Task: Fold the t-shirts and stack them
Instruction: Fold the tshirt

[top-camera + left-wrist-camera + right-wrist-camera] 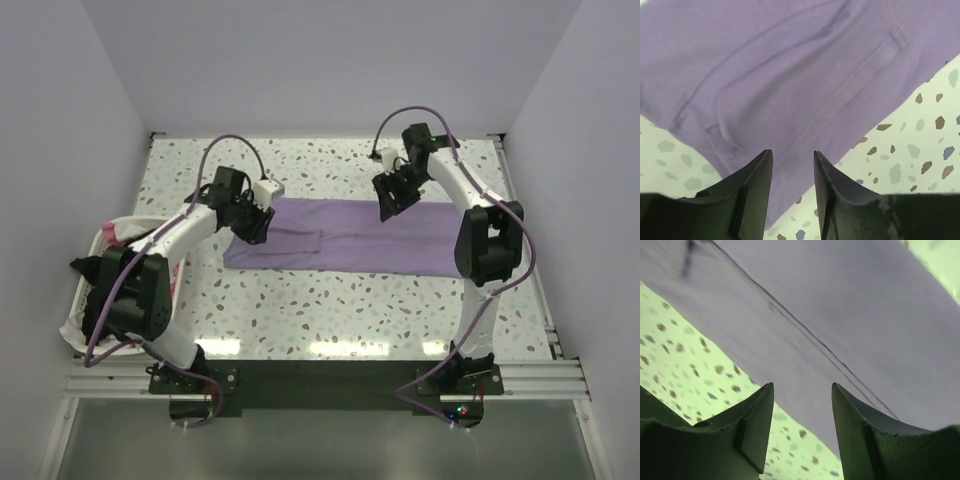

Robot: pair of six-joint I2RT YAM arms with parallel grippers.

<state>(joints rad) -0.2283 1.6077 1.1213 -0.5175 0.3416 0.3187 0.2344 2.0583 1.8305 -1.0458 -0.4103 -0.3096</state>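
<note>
- The lilac t-shirt is soft, matte knit, folded into a long flat band. The desk under it is hard and pale, with terrazzo-style speckles in brown, grey and blue.
- Both pincers have chunky black wedge-shaped fingers, dull plastic by the look of it.
- The left pincer sits over the left end of the band. In the left wrist view its fingers stand a narrow gap apart with nothing pinched, and purple cloth shows straight through the gap and on ahead.
- The right pincer hangs over the far edge of the band toward the right end. Its jaws are spread wider and are also empty. The cloth runs across just ahead of the fingertips, with bare speckled desk off to one side.
- Up close the shirt shows a double-stitched hem, a sleeve edge folded in, and a few soft creases. A long seam line runs diagonally across the right wrist view.
- Well out past the left pincer's outer side there's a white basket holding a jumble of pink and black cloth.
</note>
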